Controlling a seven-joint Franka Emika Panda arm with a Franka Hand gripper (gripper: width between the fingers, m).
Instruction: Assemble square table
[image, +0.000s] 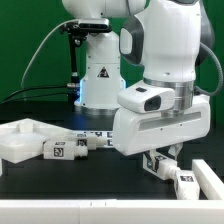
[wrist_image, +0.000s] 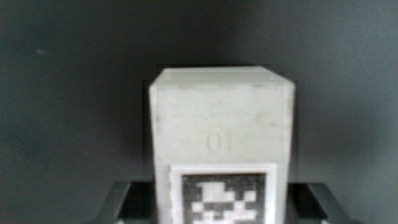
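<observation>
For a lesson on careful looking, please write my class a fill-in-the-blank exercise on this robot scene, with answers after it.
1. In the wrist view, the leg sits between the two ___ of the gripper.
2. That leg carries a black-and-white square ___.
3. The table top lies at the exterior view's ___.
4. The bench under the parts is coloured ___.
Missing words: fingers, tag, left, black.
</observation>
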